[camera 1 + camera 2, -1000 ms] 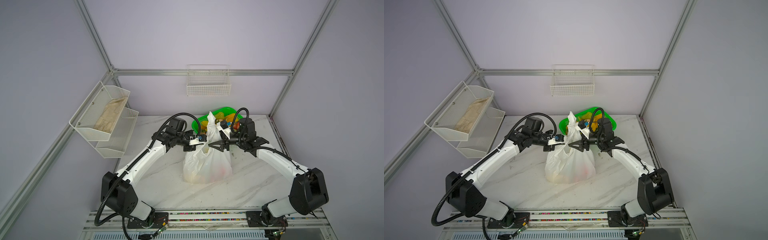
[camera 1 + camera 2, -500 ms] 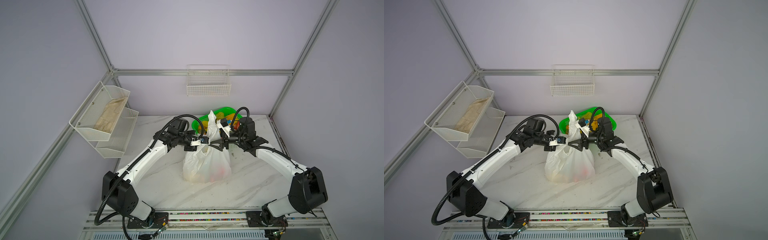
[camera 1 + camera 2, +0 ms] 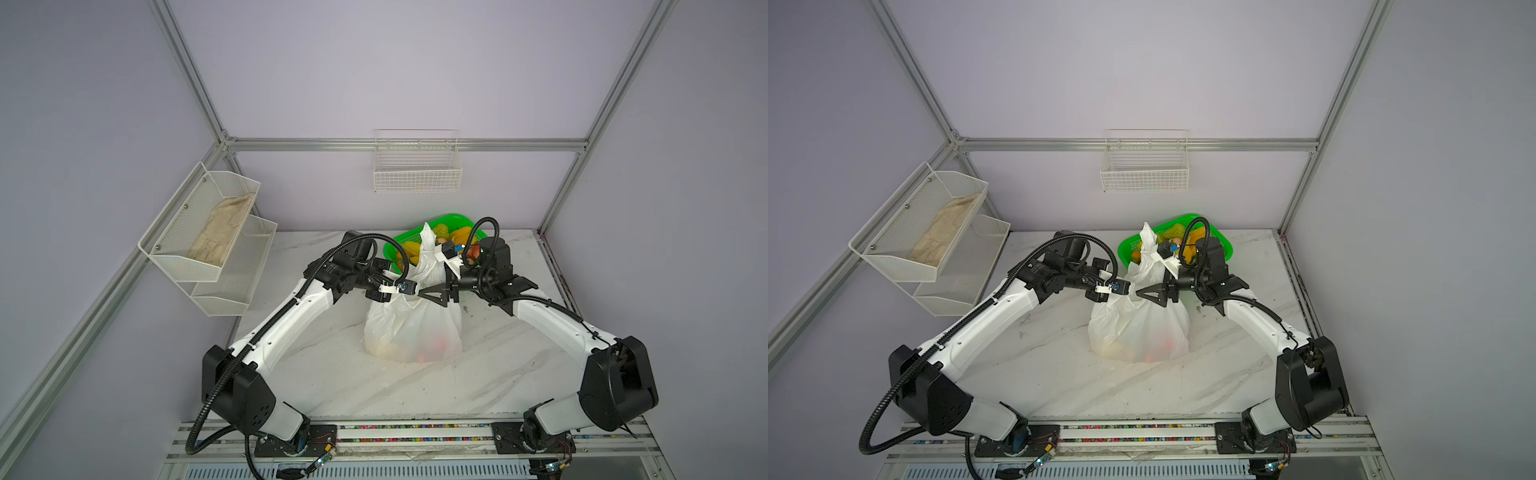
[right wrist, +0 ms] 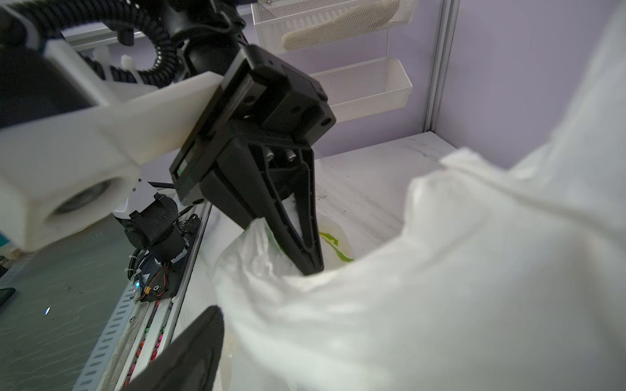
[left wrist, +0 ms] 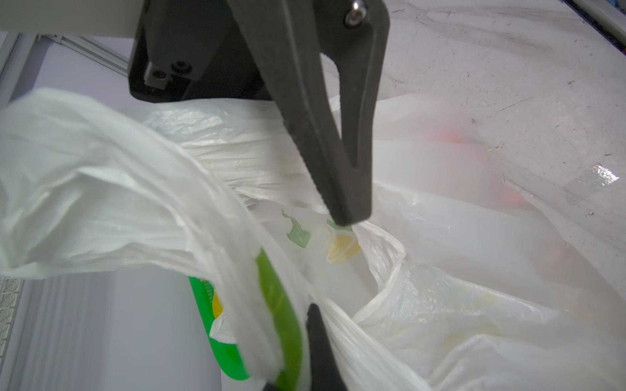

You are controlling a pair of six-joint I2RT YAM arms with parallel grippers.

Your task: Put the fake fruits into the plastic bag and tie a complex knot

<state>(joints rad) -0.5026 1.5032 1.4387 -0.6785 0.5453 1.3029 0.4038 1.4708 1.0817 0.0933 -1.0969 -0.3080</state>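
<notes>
Plastic bag [image 3: 415,328], upright on the table [image 3: 332,374] before the green basket [image 3: 388,249]: thin, slack, slippery film. Fake fruits [image 3: 432,347] show faintly inside. The left gripper [image 4: 311,265] pinches its gathered neck. The right gripper [image 3: 422,291] gapes beside it, apparently empty. Grasp at the bunched handles.

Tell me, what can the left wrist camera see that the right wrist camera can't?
Only the left wrist view shows the green basket, a yellow lemon print on the bag, and red fake fruits showing faintly through it. Only the right wrist view shows the white shelves, the beige cloth and the front rail. Both show the plastic bag, the marble table and the left gripper pinching the bag.
</notes>
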